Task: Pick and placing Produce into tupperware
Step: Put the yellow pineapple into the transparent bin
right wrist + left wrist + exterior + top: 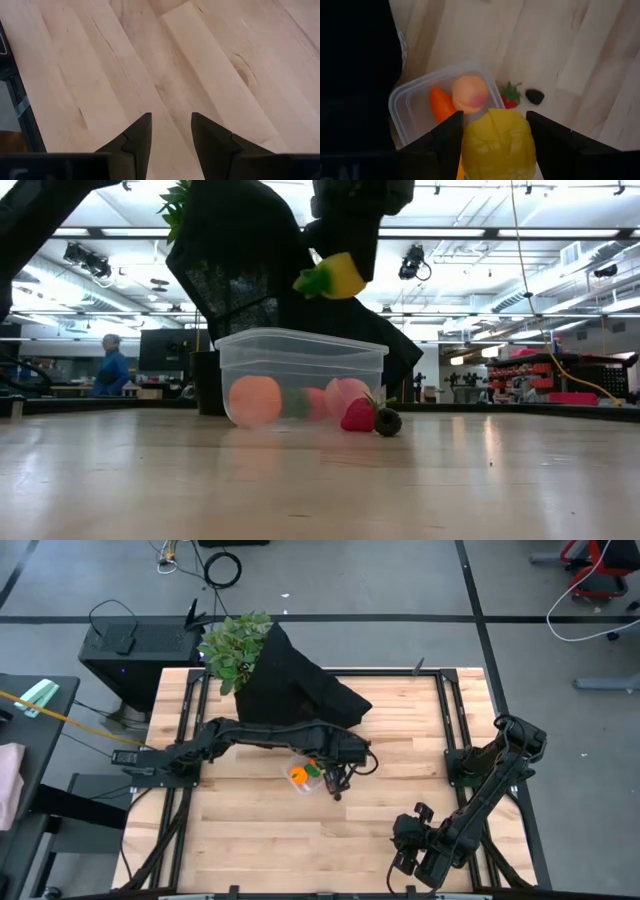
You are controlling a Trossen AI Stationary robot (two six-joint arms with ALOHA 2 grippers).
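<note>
My left gripper (pixel 495 120) is shut on a yellow piece with a green top (pixel 335 277) and hangs above the tupperware (pixel 300 375), a small clear container at the table's middle (pixel 303 776). Inside it lie an orange ball (pixel 255 398), a pink-red fruit (pixel 346 394) and the carrot (pixel 441 105). A red berry (pixel 509 95) and a dark berry (pixel 535 96) rest on the wood beside the container's wall. My right gripper (pixel 170 130) is open over bare wood near the table's near right corner (pixel 405 855). My left gripper pinches the yellow piece by its two sides (pixel 470 142) between both fingers, coming from above and pointing down. The piece is lifted clear, hanging above the tupperware, its green top (pixel 312 281) sticking out sideways.
A black cloth heap (pixel 295 690) with a leafy green plant (pixel 235 650) stands at the far side, just behind the tupperware. Bare wood (pixel 250 840) spreads along the near side. Dark rails (pixel 180 740) run along the left and right edges.
</note>
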